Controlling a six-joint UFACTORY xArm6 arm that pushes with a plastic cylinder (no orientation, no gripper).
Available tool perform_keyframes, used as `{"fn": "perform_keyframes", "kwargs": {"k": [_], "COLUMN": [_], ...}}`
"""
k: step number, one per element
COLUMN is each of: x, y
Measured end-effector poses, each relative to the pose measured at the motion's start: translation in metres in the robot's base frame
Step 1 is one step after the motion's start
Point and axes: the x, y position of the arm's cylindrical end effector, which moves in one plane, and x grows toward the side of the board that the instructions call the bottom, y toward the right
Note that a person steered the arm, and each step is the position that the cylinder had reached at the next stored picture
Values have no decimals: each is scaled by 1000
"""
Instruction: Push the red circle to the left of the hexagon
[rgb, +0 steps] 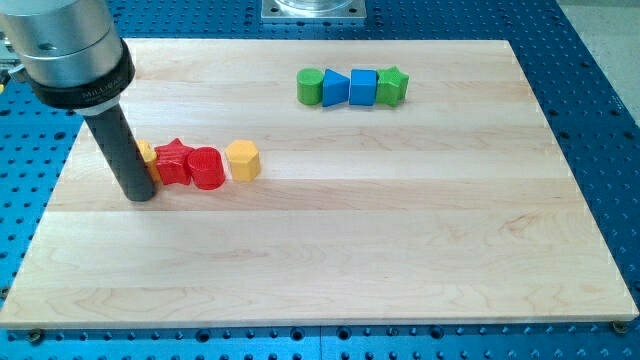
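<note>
The red circle (206, 168) lies on the wooden board at the view's left, just left of the yellow hexagon (243, 160), with a small gap between them. A red star (174, 162) touches the circle's left side. A second yellow block (146, 152) peeks out behind the rod, its shape mostly hidden. My tip (141, 194) rests on the board just left of the red star, touching or almost touching it.
A row of blocks sits at the view's top centre: a green circle (311, 87), a blue triangle (334, 89), a blue cube (362, 87) and a green star (392, 86). The board's left edge (45, 225) is near my tip.
</note>
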Motion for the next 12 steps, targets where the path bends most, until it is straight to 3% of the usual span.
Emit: {"fn": "perform_keyframes", "kwargs": {"k": [2,3,6,10,11,12], "x": [20,20,17,2,4,39], "y": [87,104,68,71,71,81]}}
